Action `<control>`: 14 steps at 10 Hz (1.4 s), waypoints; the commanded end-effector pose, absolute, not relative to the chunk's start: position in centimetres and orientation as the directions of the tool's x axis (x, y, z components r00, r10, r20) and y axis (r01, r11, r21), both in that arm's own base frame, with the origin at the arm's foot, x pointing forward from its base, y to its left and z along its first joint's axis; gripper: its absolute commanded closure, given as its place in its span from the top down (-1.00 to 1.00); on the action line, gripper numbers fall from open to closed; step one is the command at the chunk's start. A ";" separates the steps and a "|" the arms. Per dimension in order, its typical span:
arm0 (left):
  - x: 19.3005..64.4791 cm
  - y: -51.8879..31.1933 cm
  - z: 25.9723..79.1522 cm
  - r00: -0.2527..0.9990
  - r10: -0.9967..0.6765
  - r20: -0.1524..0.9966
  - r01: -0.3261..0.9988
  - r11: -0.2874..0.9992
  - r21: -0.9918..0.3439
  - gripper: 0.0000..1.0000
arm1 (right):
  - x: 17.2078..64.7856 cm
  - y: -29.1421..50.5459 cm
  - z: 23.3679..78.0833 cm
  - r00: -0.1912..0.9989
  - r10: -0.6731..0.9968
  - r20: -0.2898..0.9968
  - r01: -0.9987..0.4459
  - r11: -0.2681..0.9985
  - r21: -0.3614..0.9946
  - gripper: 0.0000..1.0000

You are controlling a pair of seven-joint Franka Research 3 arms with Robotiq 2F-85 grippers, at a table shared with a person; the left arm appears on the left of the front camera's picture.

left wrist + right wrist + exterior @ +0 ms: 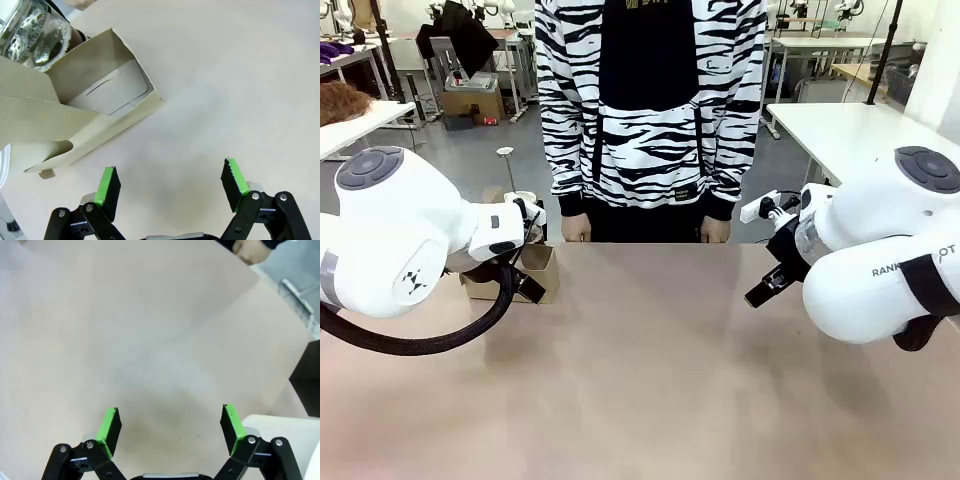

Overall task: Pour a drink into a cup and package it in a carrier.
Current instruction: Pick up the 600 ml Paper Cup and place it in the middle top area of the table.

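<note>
The brown cardboard carrier [95, 107] [542, 270] lies at the left of the left wrist view, its centre panel toward me. It also peeks out from behind my left arm. A clear glass pitcher [35, 32] stands just beyond it; the drink inside is hard to make out. The cup is partly in view at the lower right of the right wrist view. My left gripper [170, 172] hangs open over bare table to the right of the carrier, touching nothing. Over the table's right part my right gripper [170, 415] is open too, with nothing between its pads.
A person in a striped top stands at the far edge, hands [576, 228] resting by the table rim. One hand [252, 250] shows at the top of the right wrist view. The tan table [650, 360] is bare across the middle and front.
</note>
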State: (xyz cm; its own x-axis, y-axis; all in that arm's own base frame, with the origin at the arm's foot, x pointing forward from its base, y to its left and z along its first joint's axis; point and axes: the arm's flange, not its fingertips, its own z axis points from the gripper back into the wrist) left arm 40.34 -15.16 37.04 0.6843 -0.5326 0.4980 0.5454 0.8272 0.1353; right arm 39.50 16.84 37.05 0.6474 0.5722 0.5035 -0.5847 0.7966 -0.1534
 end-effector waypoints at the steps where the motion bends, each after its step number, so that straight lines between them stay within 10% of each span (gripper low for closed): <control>1: 40.3 -15.2 37.0 0.684 -0.533 0.498 0.545 0.827 0.135 1.00 | 39.5 16.8 37.0 0.647 0.572 0.504 -0.585 0.797 -0.153 1.00; 9: 40.3 -15.2 37.0 0.684 -0.533 0.498 0.545 0.827 0.135 1.00 | 39.5 16.8 37.0 0.647 0.573 0.503 -0.585 0.796 -0.154 1.00; 14: 40.3 -15.2 37.0 0.684 -0.533 0.498 0.545 0.827 0.135 1.00 | 40.1 12.7 50.7 0.622 0.553 0.555 -0.631 0.773 -0.063 1.00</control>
